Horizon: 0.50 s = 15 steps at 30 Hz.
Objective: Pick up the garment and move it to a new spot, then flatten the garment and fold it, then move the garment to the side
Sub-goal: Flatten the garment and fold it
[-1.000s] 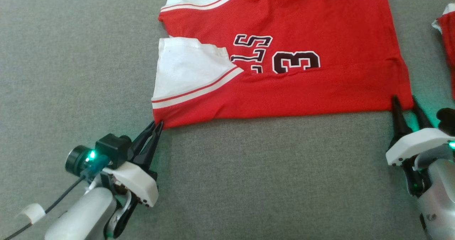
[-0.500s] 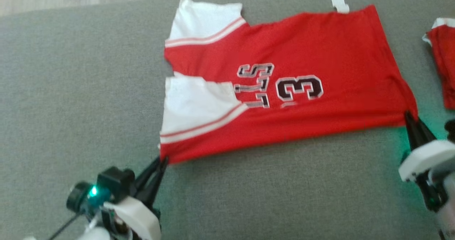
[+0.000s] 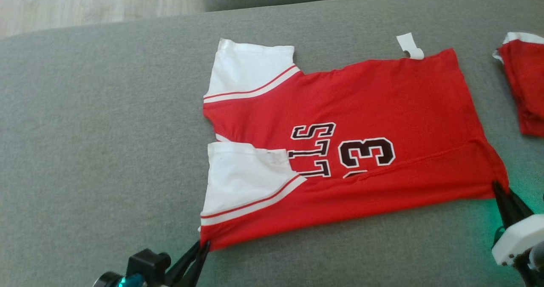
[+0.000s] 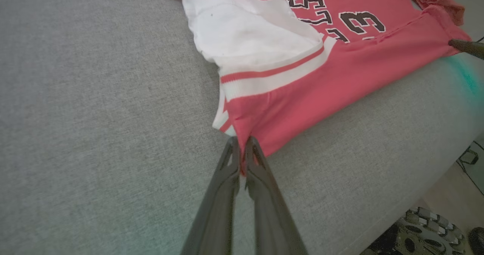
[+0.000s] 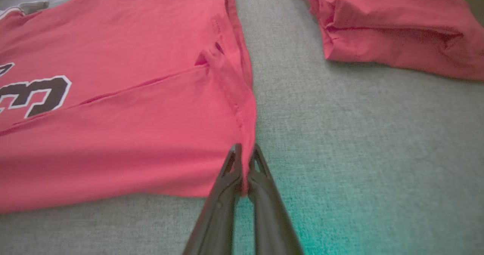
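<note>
The garment (image 3: 382,104) is a red jersey with white sleeves and black lettering, lying flat on a grey cushion with its near long edge folded over. My left gripper (image 3: 203,245) is shut on its near-left corner, by the white sleeve; the left wrist view shows red cloth (image 4: 287,107) pinched between the fingertips of the left gripper (image 4: 241,143). My right gripper (image 3: 496,186) is shut on the near-right hem corner, and in the right wrist view the right gripper (image 5: 245,149) clamps the red hem (image 5: 230,96).
A second red garment (image 3: 525,91) lies bunched at the right edge of the cushion (image 3: 106,129), also seen as a folded red heap (image 5: 393,28). A wooden floor (image 3: 85,2) shows beyond the cushion's far edge. Wide grey cushion lies left of the jersey.
My right gripper has shut on the hem corner. The head camera has tilted, so the whole picture sits lower. The near edge of the jersey looks drawn slightly toward me.
</note>
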{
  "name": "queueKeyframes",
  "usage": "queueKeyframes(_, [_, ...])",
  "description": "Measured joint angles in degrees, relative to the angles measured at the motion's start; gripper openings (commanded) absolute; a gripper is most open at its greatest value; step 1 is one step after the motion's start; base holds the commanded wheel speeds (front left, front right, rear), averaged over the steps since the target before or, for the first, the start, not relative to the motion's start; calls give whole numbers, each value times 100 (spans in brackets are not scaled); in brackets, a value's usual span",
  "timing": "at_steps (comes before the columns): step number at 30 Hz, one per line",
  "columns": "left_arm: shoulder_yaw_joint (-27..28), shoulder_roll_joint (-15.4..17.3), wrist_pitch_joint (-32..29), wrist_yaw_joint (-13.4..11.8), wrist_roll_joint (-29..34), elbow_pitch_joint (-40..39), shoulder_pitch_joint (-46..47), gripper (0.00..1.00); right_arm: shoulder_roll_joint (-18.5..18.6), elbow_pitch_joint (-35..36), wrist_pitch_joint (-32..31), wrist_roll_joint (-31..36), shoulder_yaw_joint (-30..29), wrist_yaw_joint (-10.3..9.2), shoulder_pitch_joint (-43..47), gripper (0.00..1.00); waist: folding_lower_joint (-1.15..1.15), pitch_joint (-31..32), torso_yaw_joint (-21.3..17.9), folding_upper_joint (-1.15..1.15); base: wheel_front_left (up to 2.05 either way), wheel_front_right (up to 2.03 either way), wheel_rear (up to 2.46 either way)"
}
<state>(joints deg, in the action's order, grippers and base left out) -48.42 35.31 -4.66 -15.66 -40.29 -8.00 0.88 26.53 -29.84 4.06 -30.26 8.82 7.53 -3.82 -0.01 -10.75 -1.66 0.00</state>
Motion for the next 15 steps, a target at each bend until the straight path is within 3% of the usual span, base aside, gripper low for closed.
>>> queueKeyframes(1, [-5,-8,31,0,14,49,4,0,-3,59,-37,2,-18,0,7,100,0,3,-22,0,0,0,0])
queueKeyframes(3, [-15,-53,102,0,73,155,20,100,-22,210,-55,34,-111,0,3,100,1,11,-63,0,0,0,0])
queueKeyframes(15, [118,-115,312,102,426,51,859,100,-254,1249,-109,461,-368,0,48,100,1,-58,-406,0,0,0,0])
